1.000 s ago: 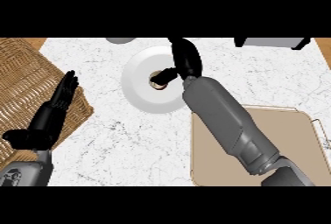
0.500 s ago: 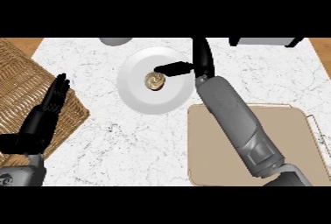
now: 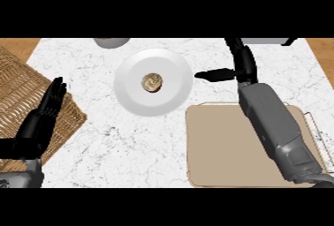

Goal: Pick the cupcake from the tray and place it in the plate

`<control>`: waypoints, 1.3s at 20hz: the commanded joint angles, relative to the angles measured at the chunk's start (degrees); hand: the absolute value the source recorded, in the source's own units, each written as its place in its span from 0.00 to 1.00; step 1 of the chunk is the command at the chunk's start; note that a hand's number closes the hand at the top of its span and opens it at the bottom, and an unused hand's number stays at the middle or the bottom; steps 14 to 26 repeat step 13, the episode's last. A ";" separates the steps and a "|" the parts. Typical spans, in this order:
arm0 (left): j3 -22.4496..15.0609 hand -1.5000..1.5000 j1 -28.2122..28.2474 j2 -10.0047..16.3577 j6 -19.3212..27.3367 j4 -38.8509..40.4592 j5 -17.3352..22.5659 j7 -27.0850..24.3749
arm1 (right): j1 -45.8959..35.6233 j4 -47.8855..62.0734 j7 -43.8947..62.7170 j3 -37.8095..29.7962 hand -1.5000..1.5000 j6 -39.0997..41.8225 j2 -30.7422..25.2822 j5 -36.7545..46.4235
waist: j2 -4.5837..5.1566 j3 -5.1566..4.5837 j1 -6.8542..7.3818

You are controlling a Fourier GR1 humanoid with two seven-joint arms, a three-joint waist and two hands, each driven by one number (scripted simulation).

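- Cupcake [image 3: 152, 82] sits on the white plate [image 3: 134, 98], about at its middle, upright with its swirled top facing you.
- You'll find the plate on the marble counter [image 3: 104, 145], between the wicker basket [image 3: 20, 84] on the left and the tan tray [image 3: 225, 152] to the lower right.
- Your right hand [image 3: 244, 62] is up near the counter's far edge, just to the right of the plate. Its fingers [image 3: 236, 46] point straight away from you, and the thumb sticks out leftward, ending just short of the plate's rim. It's open and has hold of nothing, and it's well apart from the cupcake.
- Your right forearm runs down across the tray's right half to the lower edge of the view.
- Your left hand [image 3: 47, 108] rests at the left over the basket's corner, with its fingers straight and pointing up. It holds nothing.
- A grey rounded dish [image 3: 111, 43] shows at the counter's far edge, above the plate, cut off by the view.
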 commanded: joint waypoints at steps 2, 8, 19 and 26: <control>-1.26 0.50 2.03 -2.14 -0.72 7.54 -0.25 0.66 | 3.20 2.45 -6.39 -0.37 0.00 9.14 -4.53 -0.38 | 0.62 -1.50 -0.89; -2.88 0.50 1.76 -3.49 -0.16 4.93 -1.14 3.18 | 3.03 8.88 -12.03 -0.39 0.00 11.36 -6.68 1.60 | 0.91 -1.42 0.35; -2.23 0.50 1.74 -3.60 -1.18 5.28 -0.53 2.10 | 1.37 12.59 -16.13 -2.15 0.00 11.72 -9.01 1.62 | 1.25 -1.39 1.33; -2.23 0.50 1.74 -3.60 -1.18 5.28 -0.53 2.10 | 1.37 12.59 -16.13 -2.15 0.00 11.72 -9.01 1.62 | 1.25 -1.39 1.33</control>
